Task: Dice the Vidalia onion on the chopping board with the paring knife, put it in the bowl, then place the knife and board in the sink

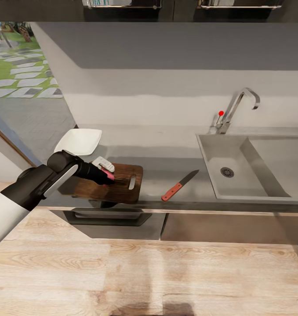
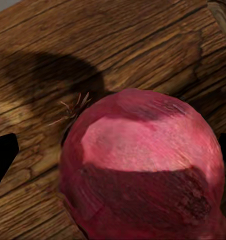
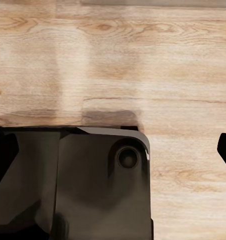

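Note:
The Vidalia onion (image 2: 143,165), pinkish-red, rests on the brown chopping board (image 1: 125,186) at the counter's left; in the head view a sliver of the onion (image 1: 109,176) shows under my hand. My left gripper (image 1: 105,170) hovers right over it, open, with its dark fingertips (image 2: 3,155) standing apart from the bulb on either side. The paring knife (image 1: 179,185) lies on the countertop (image 1: 166,153) between board and sink (image 1: 210,166), red-orange handle toward the front edge. The white bowl (image 1: 78,141) sits behind the board. My right gripper (image 3: 113,155) is open over the floor.
A chrome tap (image 1: 237,107) with a red dot stands behind the steel basin, whose drain (image 1: 227,172) is bare. Below the right gripper lie the robot's dark base (image 3: 73,185) and the pale wood floor (image 3: 183,75). The grey wall rises behind the counter.

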Available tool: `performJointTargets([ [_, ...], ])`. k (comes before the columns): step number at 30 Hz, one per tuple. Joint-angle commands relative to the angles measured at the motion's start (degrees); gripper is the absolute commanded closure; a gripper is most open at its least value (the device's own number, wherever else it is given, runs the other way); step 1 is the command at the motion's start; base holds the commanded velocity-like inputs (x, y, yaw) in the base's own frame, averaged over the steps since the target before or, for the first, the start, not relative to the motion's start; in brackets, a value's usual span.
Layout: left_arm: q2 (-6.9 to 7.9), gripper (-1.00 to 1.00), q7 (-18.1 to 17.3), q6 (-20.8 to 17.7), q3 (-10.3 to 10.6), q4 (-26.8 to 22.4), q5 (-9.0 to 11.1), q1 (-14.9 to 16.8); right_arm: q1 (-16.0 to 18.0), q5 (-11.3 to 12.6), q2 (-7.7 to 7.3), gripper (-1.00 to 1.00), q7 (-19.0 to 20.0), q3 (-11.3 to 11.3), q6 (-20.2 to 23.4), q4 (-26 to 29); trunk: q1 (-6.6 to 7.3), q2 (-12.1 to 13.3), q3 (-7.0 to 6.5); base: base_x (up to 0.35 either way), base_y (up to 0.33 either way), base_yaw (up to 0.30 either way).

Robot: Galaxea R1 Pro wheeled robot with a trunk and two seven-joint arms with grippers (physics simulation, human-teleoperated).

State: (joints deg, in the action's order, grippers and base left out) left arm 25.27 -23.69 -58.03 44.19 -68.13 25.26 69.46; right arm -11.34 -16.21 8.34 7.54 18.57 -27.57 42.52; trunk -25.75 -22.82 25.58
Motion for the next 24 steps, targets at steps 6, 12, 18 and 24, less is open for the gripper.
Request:
performJointTargets([
  [6, 0.04, -1.0, -0.39, -0.07, 0.1, -0.07, -0.38, 0.08, 0.0, -0.22, 0.1, -1.0, 0.55, 0.37, -0.12, 0.11, -0.04, -0.1, 0.09, -0.078, 0.0, 0.0],
  [12, 0.04, -1.0, -0.39, -0.07, 0.1, 0.01, -0.36, 0.07, 0.0, -0.22, 0.1, -1.0, 0.54, 0.36, -0.11, 0.11, -0.04, -0.1, 0.09, -0.303, 0.0, 0.0],
  [18, 0.04, -1.0, -0.39, -0.07, 0.1, 0.01, -0.37, 0.07, 0.0, -0.22, 0.1, -1.0, 0.54, 0.36, -0.12, 0.11, -0.04, -0.1, 0.09, -0.334, 0.0, 0.0],
  [24, 0.04, -1.0, -0.39, -0.08, 0.1, 0.12, -0.38, 0.07, 0.0, -0.22, 0.1, -1.0, 0.55, 0.34, -0.12, 0.11, -0.04, -0.1, 0.09, -0.336, 0.0, 0.0],
])
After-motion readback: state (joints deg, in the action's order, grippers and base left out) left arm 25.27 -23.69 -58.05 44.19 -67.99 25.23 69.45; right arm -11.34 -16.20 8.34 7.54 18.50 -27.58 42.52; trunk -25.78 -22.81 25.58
